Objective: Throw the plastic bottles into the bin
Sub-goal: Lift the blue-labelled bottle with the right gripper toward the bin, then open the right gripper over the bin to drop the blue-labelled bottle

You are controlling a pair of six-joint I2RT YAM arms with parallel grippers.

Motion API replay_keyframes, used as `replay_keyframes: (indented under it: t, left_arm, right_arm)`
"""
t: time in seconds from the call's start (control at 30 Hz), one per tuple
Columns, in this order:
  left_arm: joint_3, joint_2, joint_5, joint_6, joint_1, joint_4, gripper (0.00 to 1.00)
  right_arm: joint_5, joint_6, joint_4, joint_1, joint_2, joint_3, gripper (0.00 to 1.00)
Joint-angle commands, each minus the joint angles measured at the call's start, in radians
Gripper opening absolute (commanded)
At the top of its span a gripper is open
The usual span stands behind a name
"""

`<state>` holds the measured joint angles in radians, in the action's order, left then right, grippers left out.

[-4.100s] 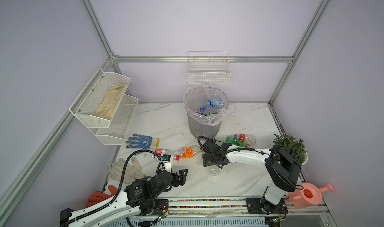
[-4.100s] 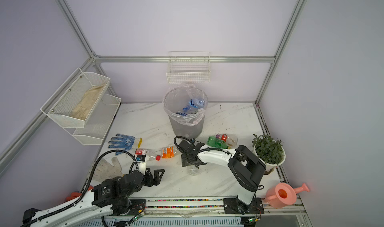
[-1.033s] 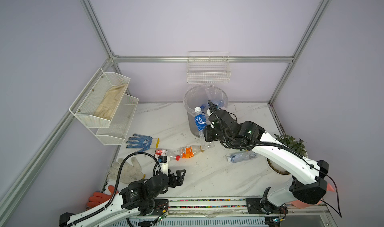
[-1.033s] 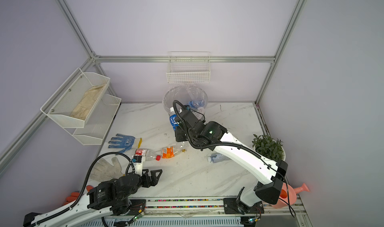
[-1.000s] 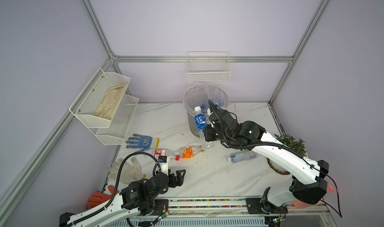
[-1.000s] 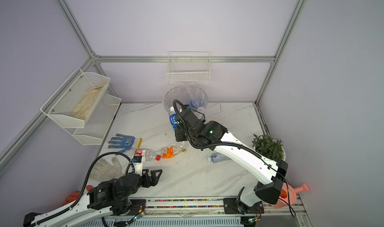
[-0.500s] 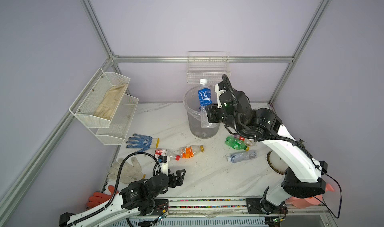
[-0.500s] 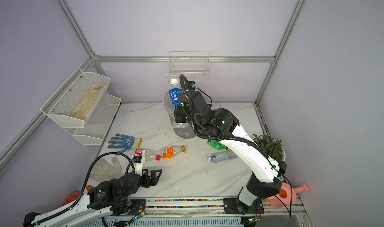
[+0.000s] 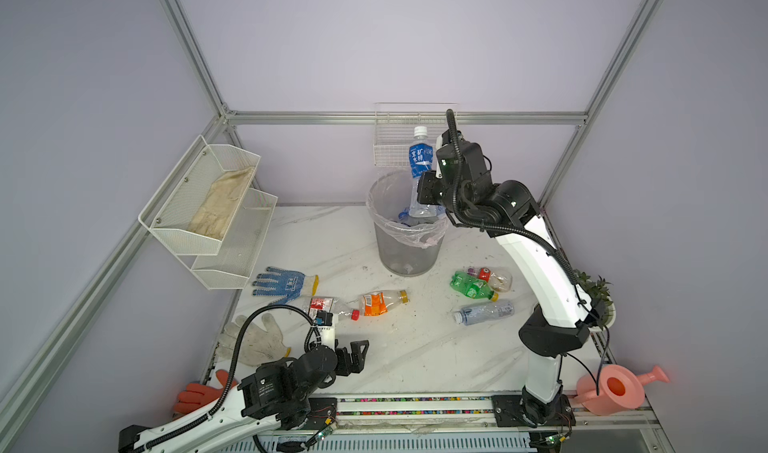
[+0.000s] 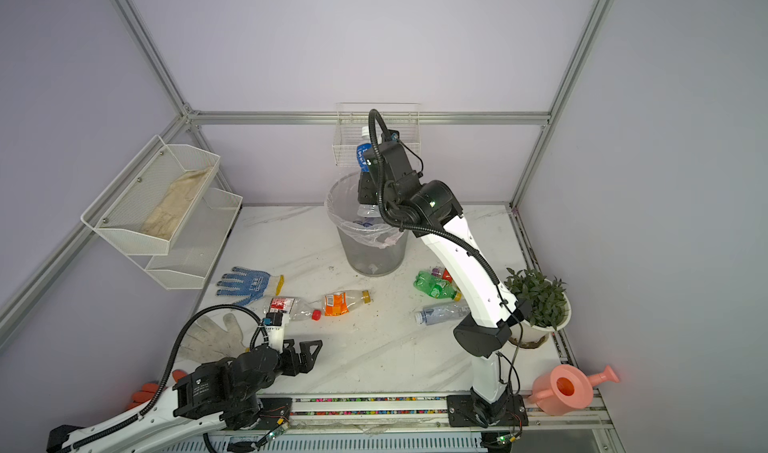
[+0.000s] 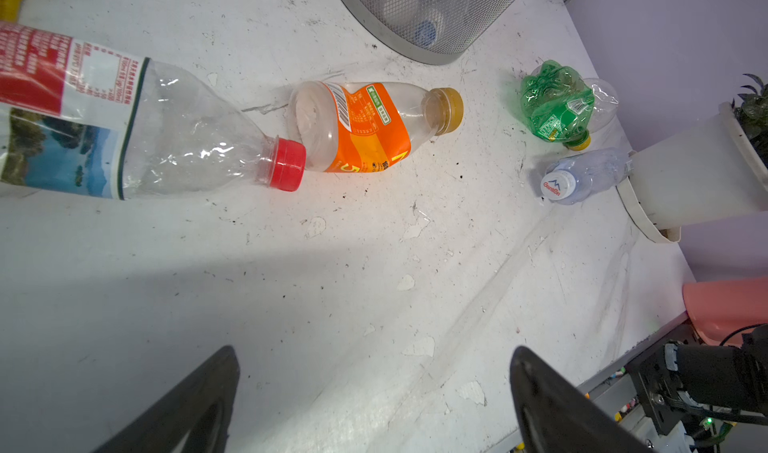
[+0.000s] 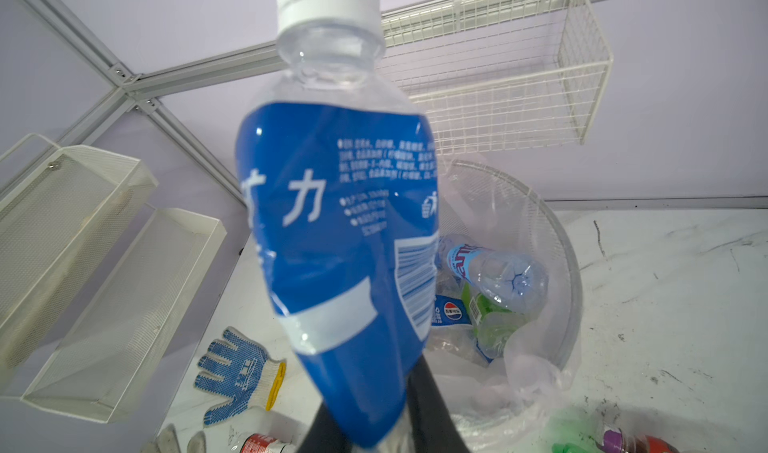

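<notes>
**A:** Which bottle is in play?

**B:** The blue-labelled bottle (image 9: 419,160). The right gripper (image 9: 424,192) has its jaws clenched on the bottle's lower body. In both top views the bottle stands upright, white cap up, above the mouth of the bin (image 9: 405,249). The right wrist view shows its label crumpled.

**A:** Anything inside the bin?

**B:** Several bottles. A clear bottle with a blue-and-red label (image 12: 494,270) lies on top. A Pepsi-labelled bottle (image 12: 451,311) and a green-tinted bottle (image 12: 490,330) are under it.

**A:** And the other arm?

**B:** The left gripper (image 9: 356,357) sits low over the table (image 9: 415,359), well apart from the bin on its near side. Its jaws are spread wide with nothing between them.

**A:** What lies on the table?

**B:** In front of the bin, an orange-labelled bottle (image 9: 380,302) lies on its side. A red-labelled bottle (image 9: 328,305) has its red cap against that one's base. Three more lie near the bin's foot on the right arm's side. A crushed green bottle (image 9: 469,284) touches a clear bottle with a red label (image 9: 494,276). A small clear bottle with a white cap (image 9: 484,311) lies farther from the bin. A blue-dotted glove (image 9: 284,282) lies off the bin's other side, just beside the red-labelled bottle.
</notes>
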<state>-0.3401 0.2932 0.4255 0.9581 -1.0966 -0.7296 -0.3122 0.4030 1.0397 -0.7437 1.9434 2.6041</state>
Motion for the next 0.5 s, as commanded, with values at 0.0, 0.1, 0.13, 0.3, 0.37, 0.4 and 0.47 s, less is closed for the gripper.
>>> replay_keyframes:
  t: [0.0,0.1,0.13,0.3,0.37,0.4,0.47]
  left_arm:
    - [-0.015,-0.011,0.021,-0.012,-0.006,-0.005,1.0]
    - [-0.018,-0.011,0.018,-0.01,-0.006,-0.006,1.0]
    - [-0.018,-0.011,0.015,-0.009,-0.006,-0.007,1.0]
    - [-0.016,-0.011,0.014,-0.008,-0.006,-0.011,1.0]
    - [-0.018,-0.011,0.021,-0.013,-0.006,-0.011,1.0]
    - [-0.019,-0.01,0.024,-0.014,-0.006,-0.011,1.0]
    - [-0.02,-0.008,0.028,-0.02,-0.006,-0.011,1.0]
  right_arm:
    - [0.066,-0.044,0.023,0.062,0.082,0.032,0.13]
    - [0.097,-0.051,0.039,0.106,0.16,0.035,0.44]
    - [0.1,-0.052,0.045,0.109,0.176,0.035,0.66]
    - [0.071,-0.064,0.033,0.109,0.135,-0.002,0.97]
    - [0.058,-0.064,0.007,0.109,0.084,-0.051,0.97]
    - [0.055,-0.065,0.003,0.109,0.064,-0.072,0.97]
    - [0.053,-0.063,-0.008,0.109,0.022,-0.122,0.97]
